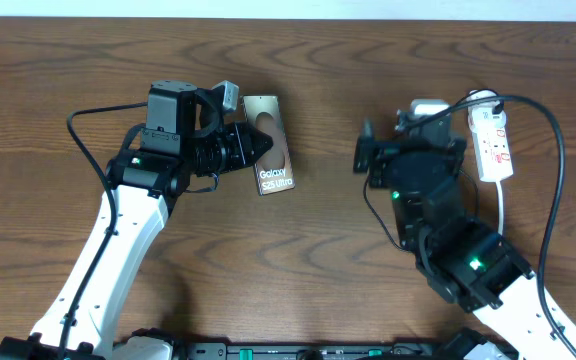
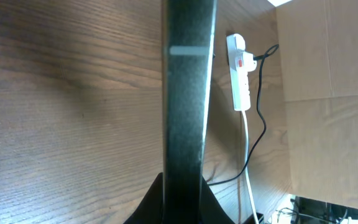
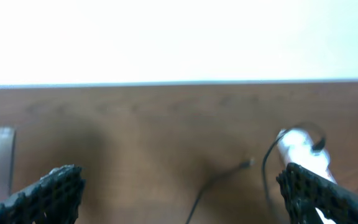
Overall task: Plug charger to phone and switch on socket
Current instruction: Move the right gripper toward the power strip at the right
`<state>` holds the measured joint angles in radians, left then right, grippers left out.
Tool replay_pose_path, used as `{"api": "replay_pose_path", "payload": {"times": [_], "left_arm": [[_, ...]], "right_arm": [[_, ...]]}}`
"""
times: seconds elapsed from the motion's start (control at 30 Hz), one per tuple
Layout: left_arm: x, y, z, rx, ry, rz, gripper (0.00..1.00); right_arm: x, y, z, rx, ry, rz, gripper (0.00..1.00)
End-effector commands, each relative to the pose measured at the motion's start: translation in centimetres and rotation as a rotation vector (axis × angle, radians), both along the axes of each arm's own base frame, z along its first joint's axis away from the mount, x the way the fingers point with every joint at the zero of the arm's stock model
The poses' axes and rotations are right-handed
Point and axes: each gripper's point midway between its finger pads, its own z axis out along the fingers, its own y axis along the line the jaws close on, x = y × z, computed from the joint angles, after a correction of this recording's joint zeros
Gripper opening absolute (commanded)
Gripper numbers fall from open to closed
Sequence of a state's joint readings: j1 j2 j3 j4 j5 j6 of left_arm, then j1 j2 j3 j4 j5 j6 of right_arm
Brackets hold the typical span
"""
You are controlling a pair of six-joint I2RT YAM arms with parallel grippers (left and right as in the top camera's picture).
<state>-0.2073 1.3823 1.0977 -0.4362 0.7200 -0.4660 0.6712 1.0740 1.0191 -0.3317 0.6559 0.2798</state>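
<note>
Item 1, left gripper (image 1: 258, 142): I am watching it reach in from the left and clamp the phone (image 1: 271, 178) by its long left edge, one finger lying over the face. In the left wrist view the phone is showing as a dark edge-on bar running up the middle.

Item 2, phone: it is sitting gold face up, left of centre over the table (image 1: 318, 60), slightly tilted, with its white lettering at the near end. It is raised off the wood.

Item 3, right gripper (image 3: 185, 186): it is standing spread wide and holding nothing, pointing toward the far table edge.

Item 4, socket (image 1: 493, 140): it is lying on the table at the far right, well apart from the phone, its white cord (image 1: 503, 205) leading toward the near side. I am finding the red switches too small to read.

Item 5, charger (image 2: 264, 127): its white plug is sitting in the socket and the thin cable is trailing across the wood. The small tip (image 3: 248, 163) is lying loose ahead of the right gripper, touching neither finger and apart from the phone.
</note>
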Motion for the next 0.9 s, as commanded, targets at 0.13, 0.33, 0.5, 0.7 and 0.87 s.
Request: {"api": "replay_pose_path", "payload": {"times": [0.13, 0.33, 0.5, 0.7, 0.87], "left_arm": [[0.1, -0.1, 1.6, -0.015, -0.056, -0.021, 0.07], [0.1, -0.1, 1.6, -0.015, -0.056, -0.021, 0.07], [0.1, -0.1, 1.6, -0.017, -0.053, -0.019, 0.07], [0.1, -0.1, 1.6, -0.023, -0.041, -0.01, 0.07], [0.1, -0.1, 1.6, -0.03, -0.028, 0.0, 0.07]], "right_arm": [[4.1, -2.4, 4.2, -0.062, -0.174, -0.048, 0.99], [6.3, -5.4, 6.7, -0.177, -0.284, -0.117, 0.99], [6.6, -6.8, 5.8, -0.386, -0.221, -0.116, 0.99], [5.2, -6.8, 4.8, -0.451, -0.151, -0.051, 0.99], [1.8, -7.0, 6.6, -0.418, -0.179, 0.059, 0.99]]}}
